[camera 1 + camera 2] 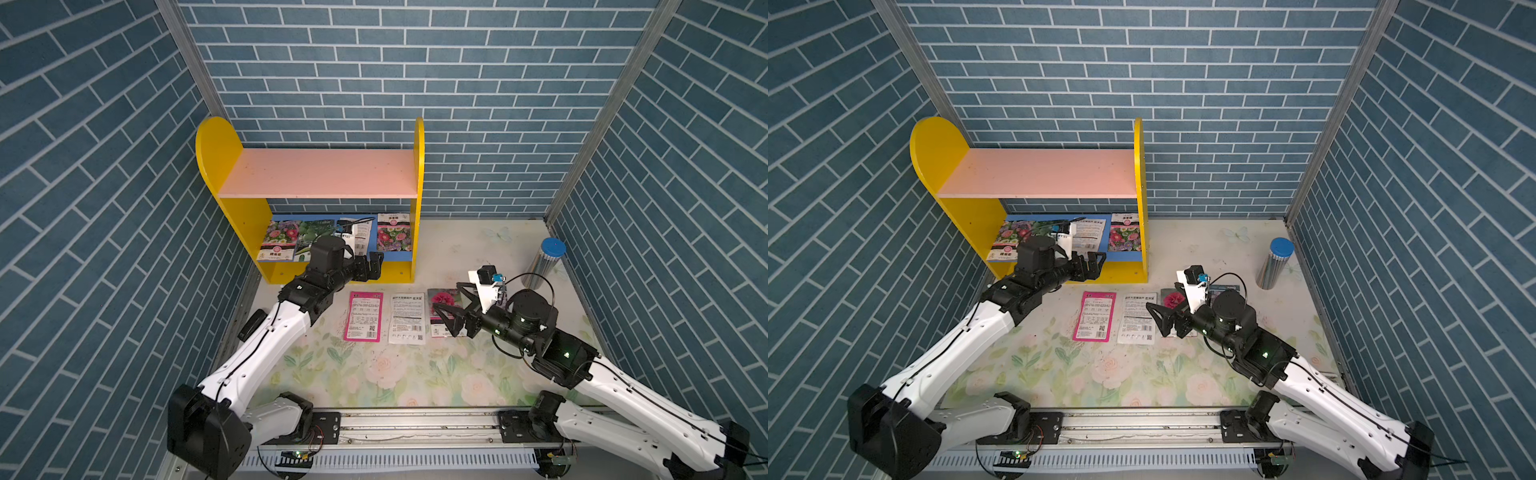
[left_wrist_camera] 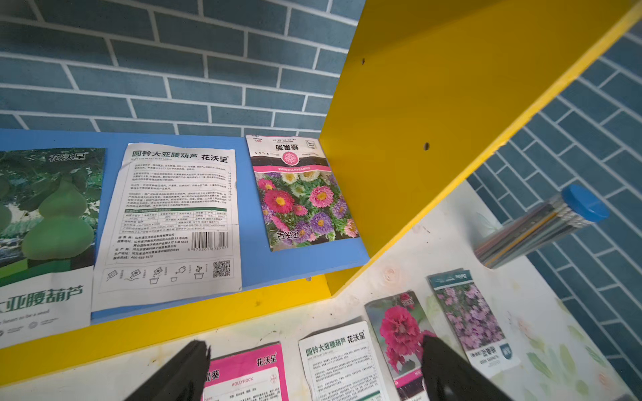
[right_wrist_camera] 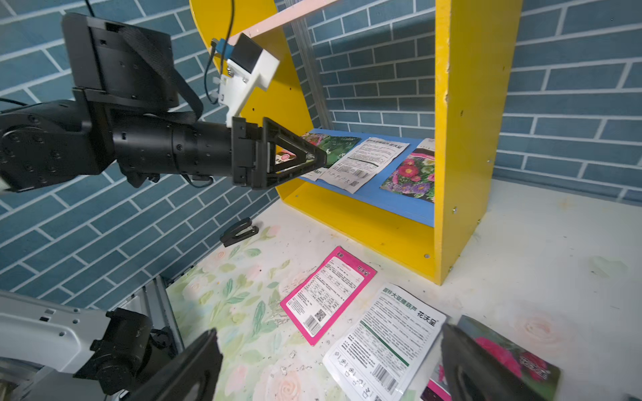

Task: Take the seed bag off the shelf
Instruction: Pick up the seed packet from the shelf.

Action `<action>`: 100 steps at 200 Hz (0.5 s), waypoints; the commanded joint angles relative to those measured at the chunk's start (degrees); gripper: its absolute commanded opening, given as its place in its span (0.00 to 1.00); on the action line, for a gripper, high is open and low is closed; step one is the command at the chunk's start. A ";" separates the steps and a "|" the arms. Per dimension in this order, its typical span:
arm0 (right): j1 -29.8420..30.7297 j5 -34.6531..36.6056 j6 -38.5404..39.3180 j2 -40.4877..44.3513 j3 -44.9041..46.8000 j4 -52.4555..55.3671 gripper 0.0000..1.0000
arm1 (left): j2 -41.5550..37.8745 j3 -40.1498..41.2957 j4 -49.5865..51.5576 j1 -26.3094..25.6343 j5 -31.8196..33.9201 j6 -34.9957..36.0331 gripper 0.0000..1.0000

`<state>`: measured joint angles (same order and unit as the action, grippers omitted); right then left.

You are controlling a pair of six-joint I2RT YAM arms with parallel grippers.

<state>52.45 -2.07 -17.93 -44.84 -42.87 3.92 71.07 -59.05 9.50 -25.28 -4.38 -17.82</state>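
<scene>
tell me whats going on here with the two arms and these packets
A two-armed robot is clearing seed bags off the shelf. Four lie on its blue lower board; others lie on the table. The left hand, open and empty, hovers at the shelf's front. The right hand, open and empty, is above the rose bag on the table.

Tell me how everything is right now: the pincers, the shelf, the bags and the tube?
shelf: upright.
pink board: bare.
blue board: four seed bags lying flat.
left pincer: open, empty.
right pincer: open, empty, above red-flower bag.
pink bag: flat on table, back up.
white bag: flat on table, back up.
purple-flower bag: flat on table, face up.
tube: upright, blue cap on.
</scene>
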 commanded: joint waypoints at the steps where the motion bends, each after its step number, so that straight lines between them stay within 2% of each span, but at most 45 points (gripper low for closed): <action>1: -0.08 3.76 3.47 1.45 -2.85 5.28 1.00 | 4.68 -2.04 -6.19 -3.13 6.88 -0.16 0.99; 66: -0.05 5.80 4.22 5.31 -4.37 9.45 1.00 | 19.33 -8.98 -14.83 -5.83 15.58 0.52 0.95; 100: -0.12 7.36 4.18 6.84 -3.89 10.70 1.00 | 26.57 -16.53 -14.26 -5.75 15.59 2.31 0.94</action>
<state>52.45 3.05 -15.94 -39.24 -46.02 12.49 93.86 -70.15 -2.55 -30.76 9.10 -17.19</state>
